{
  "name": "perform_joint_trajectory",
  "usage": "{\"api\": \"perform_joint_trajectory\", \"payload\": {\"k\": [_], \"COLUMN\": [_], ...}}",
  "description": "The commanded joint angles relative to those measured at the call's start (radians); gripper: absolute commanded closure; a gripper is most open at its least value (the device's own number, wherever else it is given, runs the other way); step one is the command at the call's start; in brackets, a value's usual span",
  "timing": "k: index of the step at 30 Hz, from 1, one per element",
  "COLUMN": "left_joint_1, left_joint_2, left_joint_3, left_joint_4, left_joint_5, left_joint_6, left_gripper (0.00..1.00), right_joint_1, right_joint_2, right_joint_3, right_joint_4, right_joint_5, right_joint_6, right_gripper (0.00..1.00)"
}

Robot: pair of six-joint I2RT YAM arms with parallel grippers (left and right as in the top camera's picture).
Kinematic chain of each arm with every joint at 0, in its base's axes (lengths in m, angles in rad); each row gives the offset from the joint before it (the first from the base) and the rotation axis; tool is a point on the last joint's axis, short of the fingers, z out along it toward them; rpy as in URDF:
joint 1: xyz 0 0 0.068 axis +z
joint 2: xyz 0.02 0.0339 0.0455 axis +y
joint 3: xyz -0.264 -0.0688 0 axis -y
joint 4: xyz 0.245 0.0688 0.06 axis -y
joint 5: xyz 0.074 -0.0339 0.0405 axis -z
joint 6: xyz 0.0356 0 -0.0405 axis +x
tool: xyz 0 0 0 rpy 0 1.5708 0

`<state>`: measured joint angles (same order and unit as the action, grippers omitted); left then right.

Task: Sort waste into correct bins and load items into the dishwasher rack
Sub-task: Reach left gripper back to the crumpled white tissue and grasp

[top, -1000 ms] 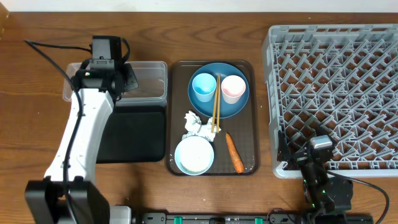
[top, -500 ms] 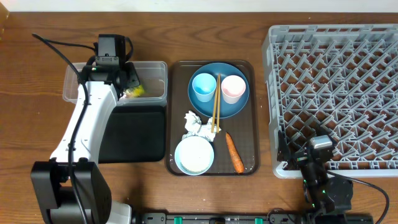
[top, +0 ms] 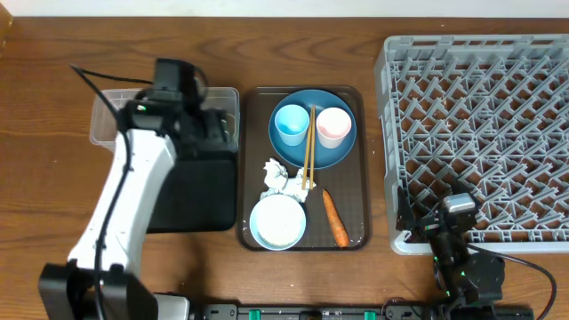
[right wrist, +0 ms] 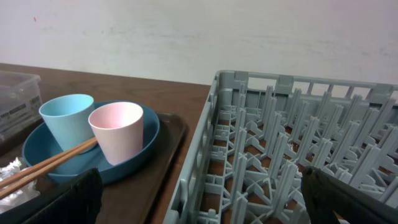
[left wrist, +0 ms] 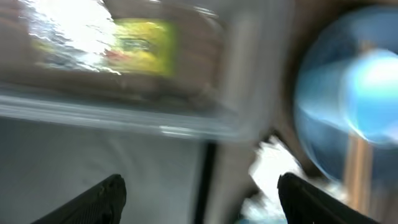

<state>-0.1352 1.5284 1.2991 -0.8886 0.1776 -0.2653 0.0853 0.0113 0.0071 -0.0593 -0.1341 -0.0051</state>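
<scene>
White left arm [top: 133, 182] angled over the clear tub [top: 107, 132].
Empty left pincer [left wrist: 200, 185] spread wide above the tub's right edge.

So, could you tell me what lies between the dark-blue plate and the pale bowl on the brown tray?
In the overhead view, a crumpled white tissue wad lies between the plate and the bowl, with the lower ends of the chopsticks beside it.
</scene>
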Motion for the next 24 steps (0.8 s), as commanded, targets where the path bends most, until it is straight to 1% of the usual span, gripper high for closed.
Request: {"api": "perform_joint_trajectory", "payload": {"k": [1, 4, 6, 8, 10, 16, 20, 24], "left_joint_1": [-0.088, -0.177, -0.229, -0.269, -0.291, -0.317, -0.32, -0.323], "left_joint_2": [-0.011, -0.006, -0.006, -0.006, -0.006, -0.005, 0.001, 0.006], "left_joint_3": [-0.002, -0.004, -0.007, -0.007, -0.007, -0.025, -0.069, -0.136], "left_joint_4": [-0.024, -0.035, -0.035, -0.038, -0.038, -0.021, -0.002, 0.052], "left_joint_5": [0.082, 0.03, -0.032, -0.108, -0.146, -0.145, -0.145, -0.135], "left_joint_6": [-0.002, -0.002, -0.01, -0.053, -0.074, -0.115, -0.135, -0.148], "left_gripper": [0.2, 0.2, 0.2, 0.19, 0.19, 0.2, 0.2, 0.2], "right_joint_1": [-0.006, -0.006, -0.006, -0.006, -0.006, -0.006, -0.006, -0.006], "right_joint_2": [-0.005, -0.005, -0.005, -0.005, -0.005, -0.005, -0.005, -0.005], "right_joint_3": [-0.002, -0.002, -0.002, -0.002, -0.002, -0.002, -0.002, -0.002], "right_joint_4": [-0.003, -0.003, -0.003, -0.003, -0.003, -0.003, -0.003, -0.003], "right_joint_5": [-0.001, -0.001, -0.001, -0.001, -0.001, -0.001, -0.001, -0.001], "right_joint_6": [-0.003, -0.003, -0.003, -0.003, -0.003, -0.003, -0.003, -0.003], "right_gripper": [0.01, 0.01, 0.01, 0.01, 0.01, 0.01, 0.01, 0.01]}}
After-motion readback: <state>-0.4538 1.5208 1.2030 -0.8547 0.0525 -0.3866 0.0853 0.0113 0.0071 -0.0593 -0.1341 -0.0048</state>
